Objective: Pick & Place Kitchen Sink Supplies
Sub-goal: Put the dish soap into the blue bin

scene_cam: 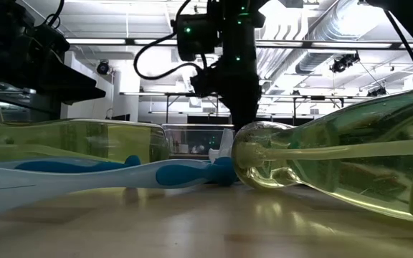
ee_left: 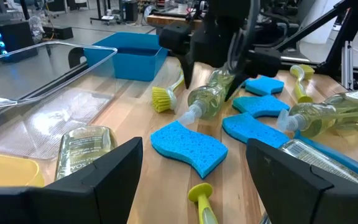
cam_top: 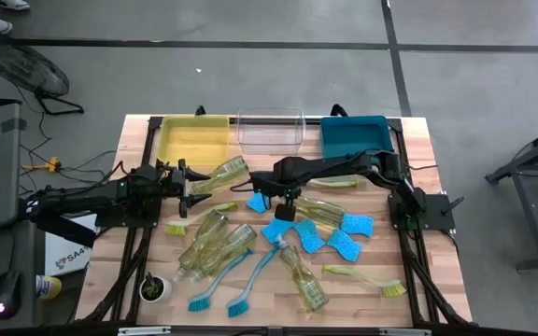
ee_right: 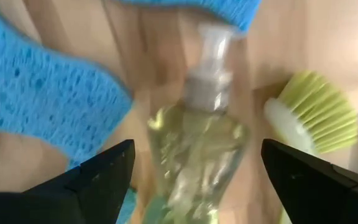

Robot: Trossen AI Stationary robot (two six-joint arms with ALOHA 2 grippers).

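Note:
My right gripper (cam_top: 286, 203) (ee_right: 197, 149) hangs open over the table's middle, pointing down. Its fingers stand on either side of a clear yellow-green soap bottle (ee_right: 194, 155) (cam_top: 320, 210) that lies on its side, pump (ee_right: 211, 43) ahead; I see a gap on both sides. A light-blue sponge (ee_right: 36, 106) and a yellow-green brush head (ee_right: 319, 118) flank that bottle. My left gripper (cam_top: 191, 187) (ee_left: 194, 149) is open and held level near the table's left. Another soap bottle (ee_left: 82, 152) (cam_top: 222, 175) lies just beside one of its fingers, and a sponge (ee_left: 188, 146) lies ahead.
Yellow bin (cam_top: 194, 138), clear bin (cam_top: 271, 131) and teal bin (cam_top: 353, 135) line the far edge. More bottles (cam_top: 215, 245), blue brushes (cam_top: 250, 280), a yellow-green brush (cam_top: 367, 278) and sponges (cam_top: 348, 245) crowd the middle and near side. A potted plant (cam_top: 155, 287) stands near left.

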